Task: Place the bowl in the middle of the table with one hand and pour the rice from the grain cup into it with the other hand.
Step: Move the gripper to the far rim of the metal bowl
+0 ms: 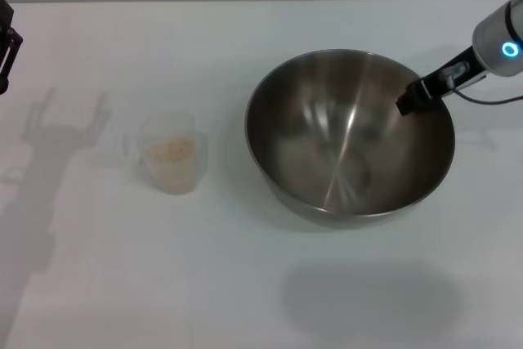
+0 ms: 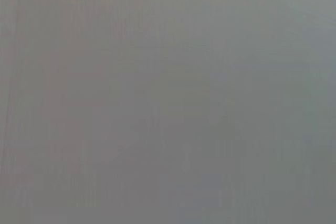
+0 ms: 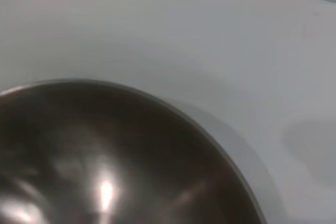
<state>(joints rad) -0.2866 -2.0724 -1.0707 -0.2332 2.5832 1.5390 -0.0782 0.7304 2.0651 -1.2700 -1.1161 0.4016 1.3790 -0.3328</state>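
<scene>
The steel bowl (image 1: 327, 161) stands on the white table (image 1: 122, 284), right of centre, and a shadow lies on the tabletop in front of it. My right gripper (image 1: 411, 100) is closing on the bowl's far right rim, one finger inside. The right wrist view shows the bowl's shiny inside (image 3: 105, 156) over the table (image 3: 157, 24). The clear grain cup (image 1: 170, 153) stands on the table to the left, with rice (image 1: 172, 149) in it. My left gripper (image 1: 6, 38) is at the far left edge, well away from the cup; its shadow shows two spread fingers.
The left arm's shadow (image 1: 49, 145) falls on the table left of the cup. The left wrist view shows only plain grey. Bare tabletop lies in front of the cup and bowl.
</scene>
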